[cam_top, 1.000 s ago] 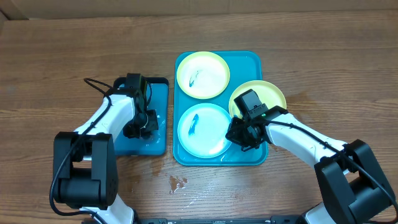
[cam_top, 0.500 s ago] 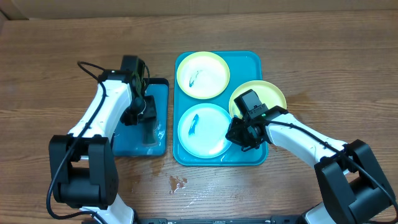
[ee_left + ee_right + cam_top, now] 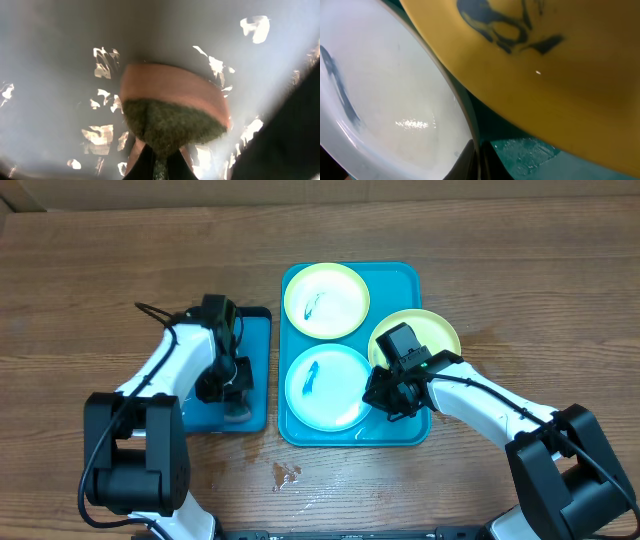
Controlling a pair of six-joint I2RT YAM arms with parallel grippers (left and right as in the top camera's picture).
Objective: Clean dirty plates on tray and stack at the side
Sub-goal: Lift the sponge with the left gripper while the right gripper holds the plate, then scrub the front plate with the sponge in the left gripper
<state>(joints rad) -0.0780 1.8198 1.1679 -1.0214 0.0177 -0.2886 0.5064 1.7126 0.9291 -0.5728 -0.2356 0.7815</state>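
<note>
A wooden worktop (image 3: 100, 280) seen from above, with 2 white robot arms reaching in from the near edge. A bright teal tray (image 3: 400, 275) lies at the centre. 2 plates lie flat inside it, 1 beyond the other. The far plate (image 3: 335, 305) has a yellow-green rim and a small dark blue smear on its white centre. The near plate (image 3: 330, 395) has a pale teal rim and a blue streak left of its middle. A third, yellow plate (image 3: 430, 332) lies across the tray's right rim, partly over the worktop.

The right tool (image 3: 392, 400) is at the right edge of the near plate, just below the yellow plate. Its wrist camera shows the jaws narrow, with the near plate's rim (image 3: 385, 100) running down between them. The yellow plate (image 3: 545, 75) hangs close above, marked with a dark blue smear.

The left tool (image 3: 236, 385) is down over a smaller blue tray (image 3: 255, 330), just left of the teal one. Its wrist camera shows the jaws drawn close, pinching a sponge (image 3: 172, 107) with an orange-pink layer and a green scouring layer against a wet, glinting surface.

A few water drops (image 3: 285, 473) lie on the worktop near the teal tray's near-left corner.
</note>
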